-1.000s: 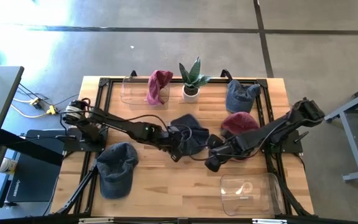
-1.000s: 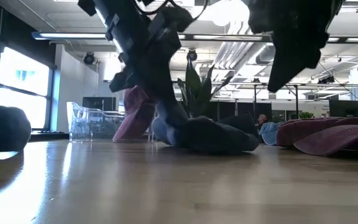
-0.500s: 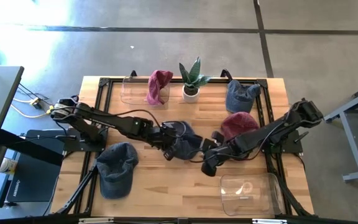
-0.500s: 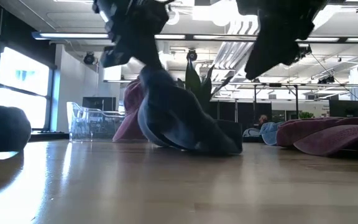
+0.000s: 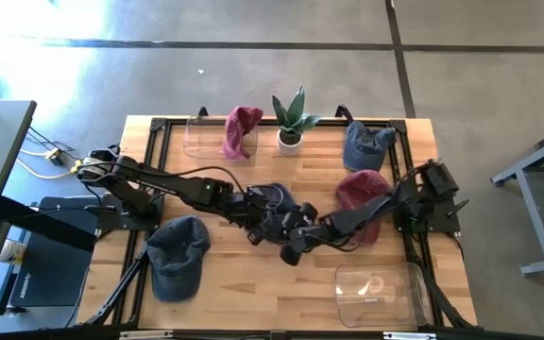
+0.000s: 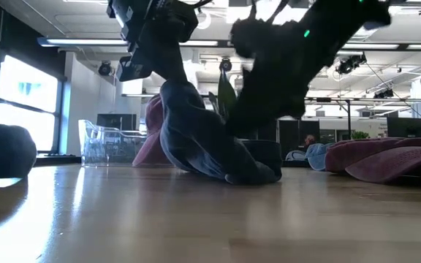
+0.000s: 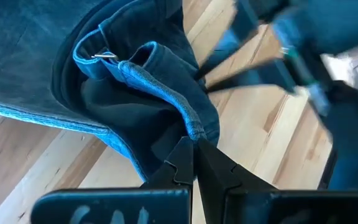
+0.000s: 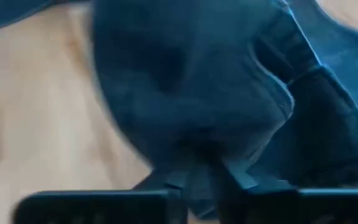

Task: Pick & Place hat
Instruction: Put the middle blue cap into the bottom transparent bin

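Observation:
A dark blue denim hat (image 5: 280,210) stands at the table's middle, its upper edge held up and its lower part (image 6: 254,174) resting on the wood. My left gripper (image 7: 194,144) comes from the table's left and is shut on that hat. My right gripper (image 8: 204,165) reaches in from the right, against the hat's near right side (image 5: 296,236), shut on its cloth. In the low view the right arm (image 6: 298,58) slants down in front of the hat. My left gripper pinches the rim (image 7: 191,127) of the hat's back opening, a little way from the strap buckle (image 7: 104,56), between its two fingertips. The fingers come slanting from above and the left. The hat hangs below them, its lower part on the table. My right gripper has a fold of the crown's cloth (image 8: 202,152) between its two narrow-set fingers. It comes slanting down from the table's right. The hat itself hides how far back the cloth reaches.
A grey-blue cap (image 5: 178,250) lies near left. A maroon hat (image 5: 362,194) lies right of centre and a blue hat (image 5: 366,144) lies far right. Another maroon hat (image 5: 242,130) hangs on a clear bin (image 5: 201,137). A potted plant (image 5: 291,121) stands at the far edge, a clear bin (image 5: 381,288) near right.
My left gripper rose and drew back toward the left, pulling the hat's rim up. The hat went from lying flat to standing, with its lower part still on the table. My right gripper swept left and down until it met the hat.

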`<action>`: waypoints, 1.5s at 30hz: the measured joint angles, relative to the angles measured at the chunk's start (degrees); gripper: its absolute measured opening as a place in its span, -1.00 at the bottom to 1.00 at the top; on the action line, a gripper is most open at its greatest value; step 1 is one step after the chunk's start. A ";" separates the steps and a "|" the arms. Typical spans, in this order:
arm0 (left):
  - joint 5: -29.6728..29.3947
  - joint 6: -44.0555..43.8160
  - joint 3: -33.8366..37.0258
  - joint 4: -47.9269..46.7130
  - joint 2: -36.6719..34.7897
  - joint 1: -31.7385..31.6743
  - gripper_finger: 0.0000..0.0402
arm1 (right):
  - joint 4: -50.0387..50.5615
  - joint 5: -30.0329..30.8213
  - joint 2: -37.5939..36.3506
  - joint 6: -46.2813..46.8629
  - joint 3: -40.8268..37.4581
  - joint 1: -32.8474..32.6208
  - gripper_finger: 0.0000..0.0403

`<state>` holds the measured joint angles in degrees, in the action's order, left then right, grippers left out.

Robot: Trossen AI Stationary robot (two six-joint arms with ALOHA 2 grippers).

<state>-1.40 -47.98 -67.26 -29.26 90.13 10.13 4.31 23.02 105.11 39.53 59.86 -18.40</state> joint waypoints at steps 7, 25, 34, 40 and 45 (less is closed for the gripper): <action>0.89 1.87 -0.02 -3.23 0.02 0.00 -1.00 | -6.92 -6.81 5.70 2.62 0.00 2.16 -0.91; 1.13 4.45 -0.08 -4.87 0.02 0.00 -0.92 | 3.13 -6.03 -0.79 4.15 0.02 0.43 -0.97; 3.08 5.56 -0.09 -5.38 0.02 -0.02 -0.60 | 8.94 -5.41 -5.20 2.82 0.02 -0.39 -0.97; 3.73 5.55 -0.19 -7.42 -0.48 -0.02 -0.48 | 10.83 -7.11 -7.58 1.39 0.02 -0.41 -0.97; 1.68 5.32 -2.55 -12.92 -1.40 -0.04 -0.47 | 12.88 -8.48 -8.48 1.35 0.02 -0.41 -0.88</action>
<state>0.28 -42.66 -69.81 -42.19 88.72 10.09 17.19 14.54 96.64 40.88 59.88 -18.81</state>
